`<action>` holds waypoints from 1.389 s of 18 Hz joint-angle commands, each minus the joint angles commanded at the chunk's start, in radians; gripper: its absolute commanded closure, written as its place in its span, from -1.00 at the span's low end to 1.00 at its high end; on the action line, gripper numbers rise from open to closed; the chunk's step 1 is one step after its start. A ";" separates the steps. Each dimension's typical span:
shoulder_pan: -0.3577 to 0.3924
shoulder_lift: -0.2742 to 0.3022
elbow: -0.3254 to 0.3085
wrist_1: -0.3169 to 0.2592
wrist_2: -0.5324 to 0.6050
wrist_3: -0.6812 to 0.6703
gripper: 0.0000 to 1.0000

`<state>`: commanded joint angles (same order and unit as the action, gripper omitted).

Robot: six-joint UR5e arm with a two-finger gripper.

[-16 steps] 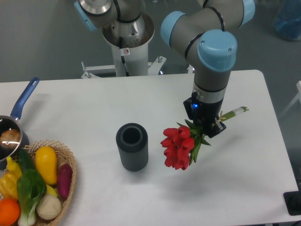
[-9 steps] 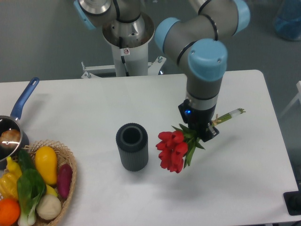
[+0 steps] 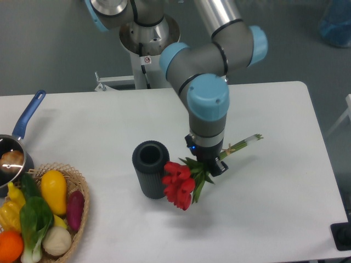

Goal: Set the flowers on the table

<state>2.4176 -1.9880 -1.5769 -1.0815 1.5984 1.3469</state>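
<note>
One gripper point(image 3: 210, 163) was observed, clamped on the flowers point(image 3: 189, 176) at the leafy middle of the bunch. The bunch was held tilted above the table point(image 3: 274, 181): red heads hung low and just right of the dark vase point(image 3: 149, 169), appearing to touch its side, while the pale stems pointed up and away from the vase to the right. The vase stood upright on the table with its mouth open. Well left of the vase, a wicker basket point(image 3: 81, 215) held a yellow vegetable, a purple one, a leafy green, an orange and other produce. Beyond the basket, further from the vase, sat a blue-handled pan point(image 3: 21, 142).
</note>
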 joint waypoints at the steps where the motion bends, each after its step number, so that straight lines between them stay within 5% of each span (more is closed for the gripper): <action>1: 0.000 -0.002 0.000 0.000 -0.002 -0.006 0.49; 12: 0.078 -0.046 -0.035 0.054 -0.002 0.029 -0.16; 14: 0.081 -0.054 -0.035 0.066 -0.003 0.025 -0.50; 15: 0.081 -0.055 -0.035 0.069 -0.003 0.023 -1.00; 25: 0.129 -0.046 -0.034 0.112 -0.006 0.029 -1.00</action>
<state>2.5464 -2.0340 -1.6107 -0.9695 1.5923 1.3760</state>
